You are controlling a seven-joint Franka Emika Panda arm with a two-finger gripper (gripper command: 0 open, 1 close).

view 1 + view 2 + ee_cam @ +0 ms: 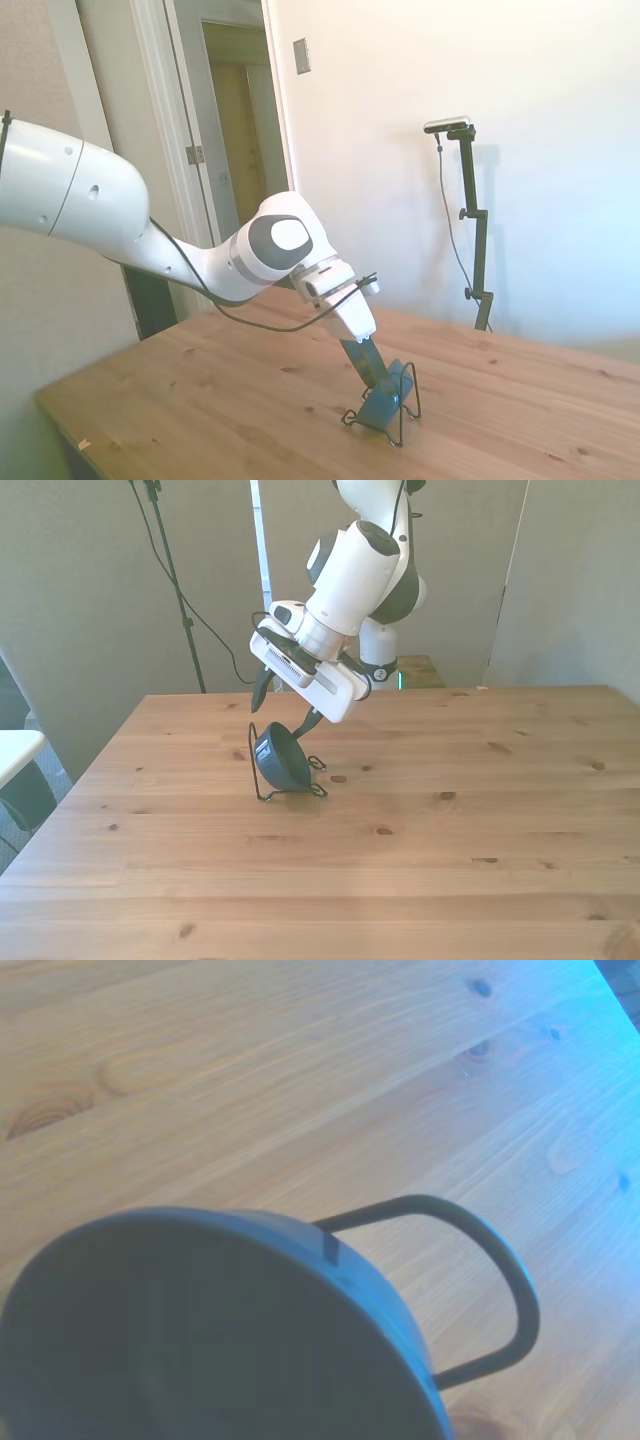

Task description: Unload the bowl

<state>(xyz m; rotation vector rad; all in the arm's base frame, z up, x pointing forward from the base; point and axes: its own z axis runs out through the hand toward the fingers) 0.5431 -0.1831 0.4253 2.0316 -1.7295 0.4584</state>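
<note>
Leaning down from the white arm (355,570), the pincer (285,712) is reaching over the teal-blue bowl (281,759), its dark fingers (262,688) spread either side of the rim, though I cannot tell whether they are touching it. The bowl is standing on edge in the black wire rack (290,785), toward the front view's left on the table (450,860). In the wrist view, a wire loop (500,1270) is curving past the bowl's rim (330,1260). Bare wood is stretching out all round the rack, well clear of every table edge.
</note>
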